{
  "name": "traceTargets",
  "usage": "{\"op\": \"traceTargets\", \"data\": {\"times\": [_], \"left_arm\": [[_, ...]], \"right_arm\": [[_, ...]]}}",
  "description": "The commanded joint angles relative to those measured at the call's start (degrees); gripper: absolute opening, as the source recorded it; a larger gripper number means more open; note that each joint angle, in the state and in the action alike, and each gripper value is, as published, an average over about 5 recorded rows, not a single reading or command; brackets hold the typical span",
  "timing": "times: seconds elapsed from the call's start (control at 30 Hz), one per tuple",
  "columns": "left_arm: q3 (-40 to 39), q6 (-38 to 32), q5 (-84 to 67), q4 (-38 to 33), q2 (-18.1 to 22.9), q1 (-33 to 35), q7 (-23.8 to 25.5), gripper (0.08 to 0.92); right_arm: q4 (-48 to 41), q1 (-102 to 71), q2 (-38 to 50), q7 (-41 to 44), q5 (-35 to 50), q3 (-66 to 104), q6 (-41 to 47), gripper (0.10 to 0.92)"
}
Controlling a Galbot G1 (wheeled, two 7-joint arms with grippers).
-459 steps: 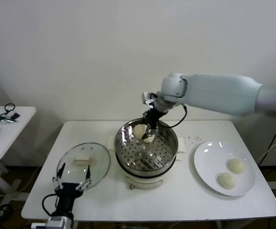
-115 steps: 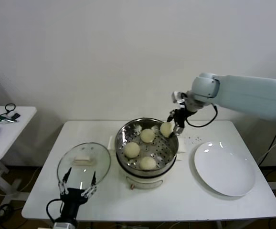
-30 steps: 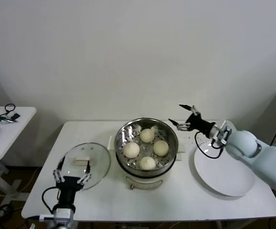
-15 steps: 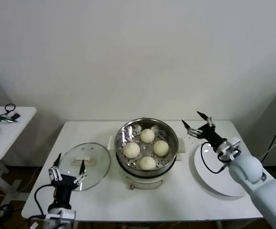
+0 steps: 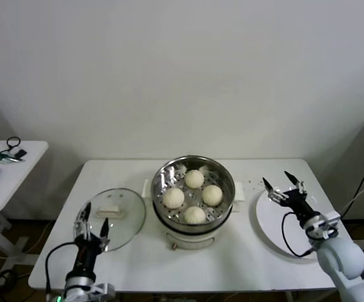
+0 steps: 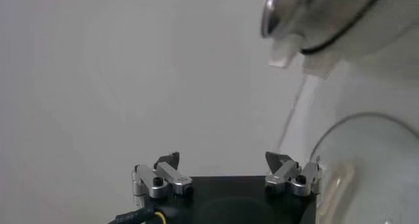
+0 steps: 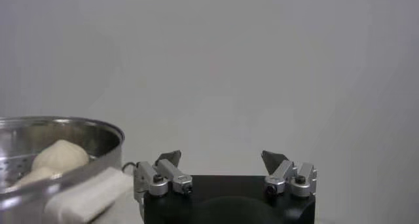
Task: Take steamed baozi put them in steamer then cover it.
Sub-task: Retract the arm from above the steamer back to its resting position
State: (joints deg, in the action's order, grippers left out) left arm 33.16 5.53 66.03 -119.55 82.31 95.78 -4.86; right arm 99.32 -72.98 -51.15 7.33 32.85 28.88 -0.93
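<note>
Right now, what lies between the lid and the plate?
In the head view, the steamer with four baozi inside stands between the glass lid and the white plate; otherwise only bare table.

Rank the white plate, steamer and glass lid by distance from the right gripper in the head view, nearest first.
1. White plate: directly under the right gripper, on the table's right.
2. Steamer: table centre, holding four baozi.
3. Glass lid: far left, by the left gripper.

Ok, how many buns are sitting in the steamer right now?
4, all on the tray inside the steamer: back bun, right bun, left bun, front bun. None appear hidden.
</note>
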Motion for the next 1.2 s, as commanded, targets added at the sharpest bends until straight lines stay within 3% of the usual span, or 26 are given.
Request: {"op": "traceTargets", "data": {"times": [0.03,0.7,1.2], "left_arm": [[-4.8,4.9,19.2,9.2,-1.6,-3.4,-1.2,0.823],[-3.9,1.8,21.3,32.3,-3.3,-21.9,-2.8,0.823],[-2.6,2.1,19.1,39.0,-3.5,-28.0,-4.1,0.823]], "right_arm": [[-0.1,-6.4,-4.3,1.8,-3.3,5.7,0.1,0.823],[-2.0,-3.6,-4.5,2.4,-7.9,3.6,0.7,0.823],[-2.4,-3.1,-5.1,2.4,-10.1,3.2,0.3,0.823]]}}
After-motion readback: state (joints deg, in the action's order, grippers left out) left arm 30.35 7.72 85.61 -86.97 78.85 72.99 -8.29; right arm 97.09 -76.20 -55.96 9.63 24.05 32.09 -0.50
